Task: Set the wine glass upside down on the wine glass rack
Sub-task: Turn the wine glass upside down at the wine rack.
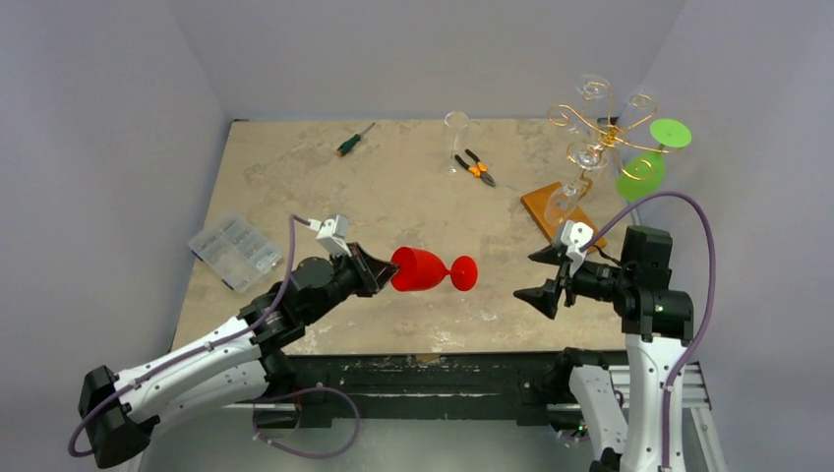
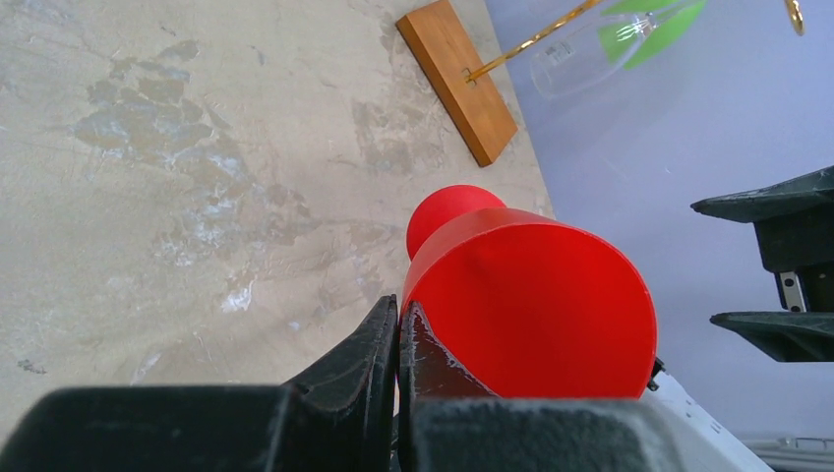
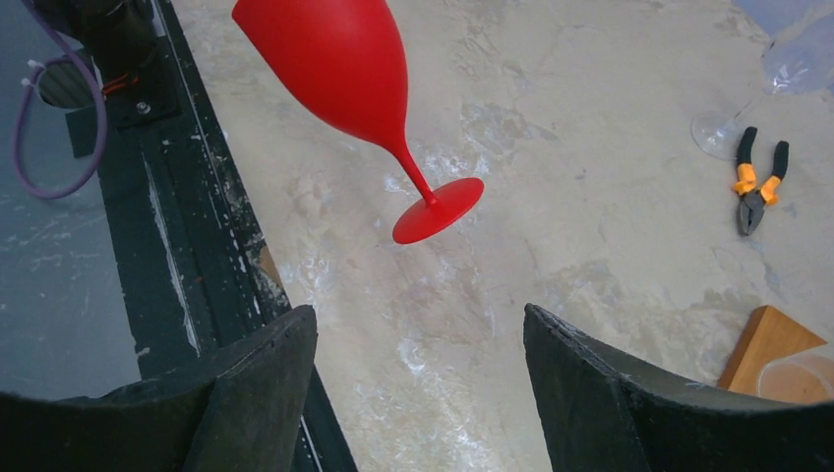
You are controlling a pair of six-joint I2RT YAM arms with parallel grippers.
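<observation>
The left arm reaches from its base up and to the right, well above the mottled beige stone-look table (image 1: 393, 197), its forearm angled toward the middle. The left gripper (image 1: 379, 269) is clamped tight on the rim wall of the opaque red wine glass (image 1: 421, 269), so the two fingers almost meet. The glass hangs on its side in the air, above the table, with the open mouth at the fingers. Its stem and round foot point away from the left gripper, toward the right gripper (image 1: 541, 277).

The right arm rises from its base and bends at the elbow, so the wrist points back toward the left arm. Its jaws stand wide apart and hold nothing. In the right wrist view the glass's foot lies ahead of the gap between the two dark fingers (image 3: 256, 393), clear of them and not between them.

The thin gold wire wine glass rack (image 1: 602, 126), on its flat orange-brown wooden base (image 1: 551, 208), stands at the far right of the table. The red glass is well apart from it, to its left and nearer the arm bases; the right gripper is between the two. A translucent green wine glass (image 1: 644, 169) and clear glasses sit among the rack's curled arms. Orange-handled pliers (image 1: 478, 167) lie to the left of the rack.
</observation>
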